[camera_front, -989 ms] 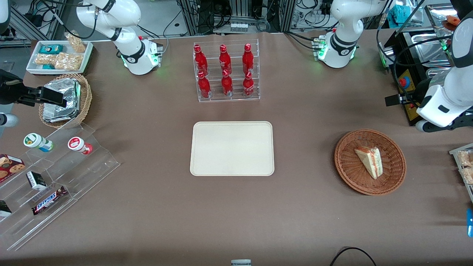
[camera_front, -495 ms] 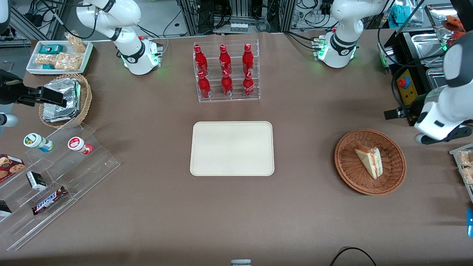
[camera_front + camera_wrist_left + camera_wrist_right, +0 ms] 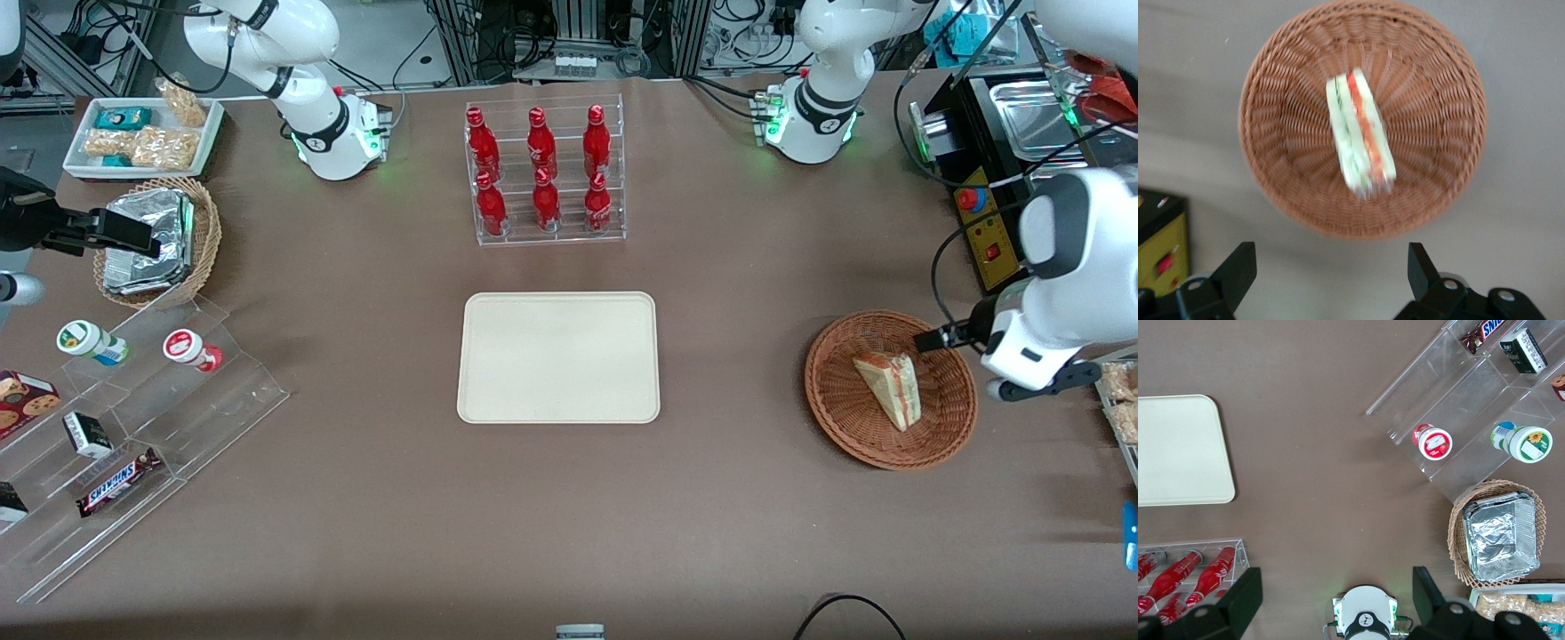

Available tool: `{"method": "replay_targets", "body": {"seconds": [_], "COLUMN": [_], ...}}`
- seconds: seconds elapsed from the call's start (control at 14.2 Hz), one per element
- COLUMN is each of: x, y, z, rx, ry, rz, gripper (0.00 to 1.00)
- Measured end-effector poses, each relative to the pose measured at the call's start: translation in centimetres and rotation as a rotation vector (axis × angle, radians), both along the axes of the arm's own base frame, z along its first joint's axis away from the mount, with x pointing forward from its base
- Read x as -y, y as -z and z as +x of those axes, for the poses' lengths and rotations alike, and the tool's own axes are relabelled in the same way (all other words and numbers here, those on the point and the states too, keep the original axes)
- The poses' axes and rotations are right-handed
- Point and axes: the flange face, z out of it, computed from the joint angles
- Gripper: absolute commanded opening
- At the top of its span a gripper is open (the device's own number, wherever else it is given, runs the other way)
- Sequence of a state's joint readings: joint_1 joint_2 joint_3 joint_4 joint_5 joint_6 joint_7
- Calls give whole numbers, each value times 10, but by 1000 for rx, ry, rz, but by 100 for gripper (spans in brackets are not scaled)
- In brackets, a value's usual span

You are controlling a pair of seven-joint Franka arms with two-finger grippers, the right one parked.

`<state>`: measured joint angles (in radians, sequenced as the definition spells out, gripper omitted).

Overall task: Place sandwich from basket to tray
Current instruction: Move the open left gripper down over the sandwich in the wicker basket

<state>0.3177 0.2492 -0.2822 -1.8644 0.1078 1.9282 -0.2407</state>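
Brown cloth-covered table [image 3: 356, 533], lab racks and cables along the edge farthest from the front camera. Going left to right in the front view: we see a clear stepped display [image 3: 133, 444] with snack boxes and a candy bar toward the parked arm's end, and farther from the camera a small tan basket of foil packets [image 3: 156, 240]. Mid-table stands a clear rack of red bottles [image 3: 544, 173]; the tray [image 3: 558, 356], bare, lies nearer the camera than that rack, presumably central so either arm reaches it. Toward the working arm's end sits the basket [image 3: 831, 418], sandwich [image 3: 889, 388] lying inside it near the middle, on its side, filling edge showing. Sandwich not yet touched.

The gripper [image 3: 1331, 270] hangs above the table just beside the basket's rim, at the working arm's end. We judge this an approach: it is lined up high, likely to come over the sandwich before descending. In the wrist view both fingertips [image 3: 1238, 263] stand wide apart, nothing between them, touching nothing. The spread looks ample for the wedge's thickness.
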Motion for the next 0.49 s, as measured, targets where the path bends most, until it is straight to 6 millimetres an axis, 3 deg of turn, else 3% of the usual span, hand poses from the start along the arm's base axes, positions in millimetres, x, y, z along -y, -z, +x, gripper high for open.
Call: {"method": "replay_targets", "body": {"seconds": [0.21, 0.49], "x": [1, 2], "y": [43, 64], "z": [-9, -17], "rx": [49, 94], "ry": [3, 5], "rz": [-11, -16], "gripper": [100, 100]}}
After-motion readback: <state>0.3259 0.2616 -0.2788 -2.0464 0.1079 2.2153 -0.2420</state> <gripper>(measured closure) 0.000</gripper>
